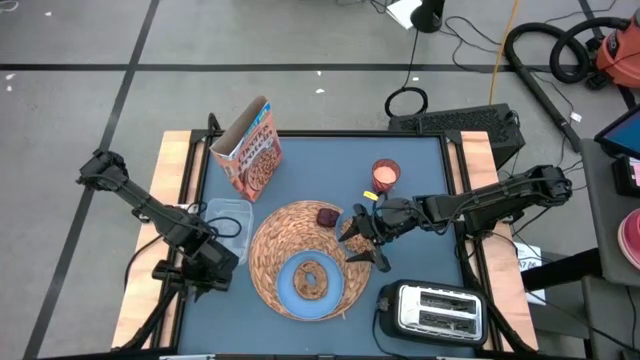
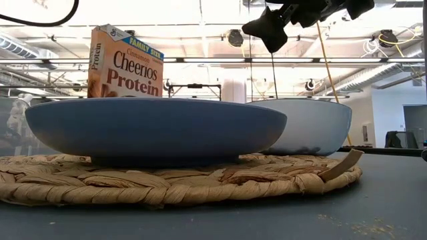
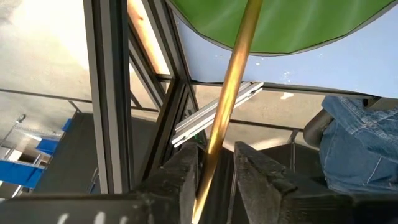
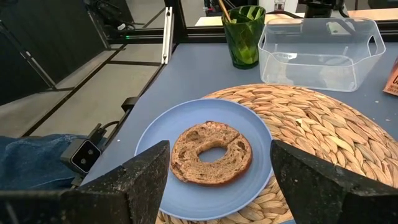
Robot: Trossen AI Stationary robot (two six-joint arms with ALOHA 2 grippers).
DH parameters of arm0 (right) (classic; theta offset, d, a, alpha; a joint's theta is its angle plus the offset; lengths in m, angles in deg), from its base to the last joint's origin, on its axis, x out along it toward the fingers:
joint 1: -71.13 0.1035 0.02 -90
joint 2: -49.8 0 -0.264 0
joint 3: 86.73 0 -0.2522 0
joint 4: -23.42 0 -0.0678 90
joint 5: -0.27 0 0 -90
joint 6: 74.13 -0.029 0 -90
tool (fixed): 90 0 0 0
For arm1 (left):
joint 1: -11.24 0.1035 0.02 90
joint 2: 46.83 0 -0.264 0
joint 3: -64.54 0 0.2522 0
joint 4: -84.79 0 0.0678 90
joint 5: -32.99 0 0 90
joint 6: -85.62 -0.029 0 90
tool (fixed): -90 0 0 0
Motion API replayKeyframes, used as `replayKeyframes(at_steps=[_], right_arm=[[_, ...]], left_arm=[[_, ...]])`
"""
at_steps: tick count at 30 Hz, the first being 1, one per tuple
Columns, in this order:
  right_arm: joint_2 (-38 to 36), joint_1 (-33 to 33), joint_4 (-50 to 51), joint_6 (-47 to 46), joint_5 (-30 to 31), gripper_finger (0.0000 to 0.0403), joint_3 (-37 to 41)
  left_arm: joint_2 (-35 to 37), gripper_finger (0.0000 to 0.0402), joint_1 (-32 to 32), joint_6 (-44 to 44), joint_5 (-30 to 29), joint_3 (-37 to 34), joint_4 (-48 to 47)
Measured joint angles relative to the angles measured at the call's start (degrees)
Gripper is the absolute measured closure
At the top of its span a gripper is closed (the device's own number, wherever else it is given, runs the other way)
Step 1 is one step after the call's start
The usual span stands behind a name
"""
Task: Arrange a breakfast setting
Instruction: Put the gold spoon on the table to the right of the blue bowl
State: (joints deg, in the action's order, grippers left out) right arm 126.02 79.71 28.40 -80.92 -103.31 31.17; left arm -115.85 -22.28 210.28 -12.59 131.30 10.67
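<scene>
Hovering right claw: I hold it above the right edge of the round woven straw placemat, jaws wide apart, gripping nothing.
Left claw: at the table's front-left corner, over a green plastic cup; I cannot tell whether it is clamped.
Gold spoon: the handle passes through my left claw. Its long axis runs steeply from the claw into the green cup, and the far end is hidden inside.
Light-blue round plate: on the front part of the placemat.
Brown ring-shaped bread: flat at the plate's centre, hole up.
Small dark-red item: on the placemat's back edge.
Orange-brown cereal box: upright, back-left.
Clear rectangular plastic tub: just beside the cup.
</scene>
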Motion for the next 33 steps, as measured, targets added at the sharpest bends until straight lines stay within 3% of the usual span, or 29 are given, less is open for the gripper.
replayKeyframes(at_steps=[8, 33], right_arm=[[0.00, 0.00, 0.00, 0.42, 0.00, 0.0133, 0.00], [0.00, 0.02, -0.02, 0.44, 0.00, 0.0133, 0.00]], left_arm=[[0.00, 0.0308, 0.00, 0.00, 0.00, 0.00, 0.05], [0.00, 0.0310, 0.00, 0.04, 0.03, 0.00, 0.14]])
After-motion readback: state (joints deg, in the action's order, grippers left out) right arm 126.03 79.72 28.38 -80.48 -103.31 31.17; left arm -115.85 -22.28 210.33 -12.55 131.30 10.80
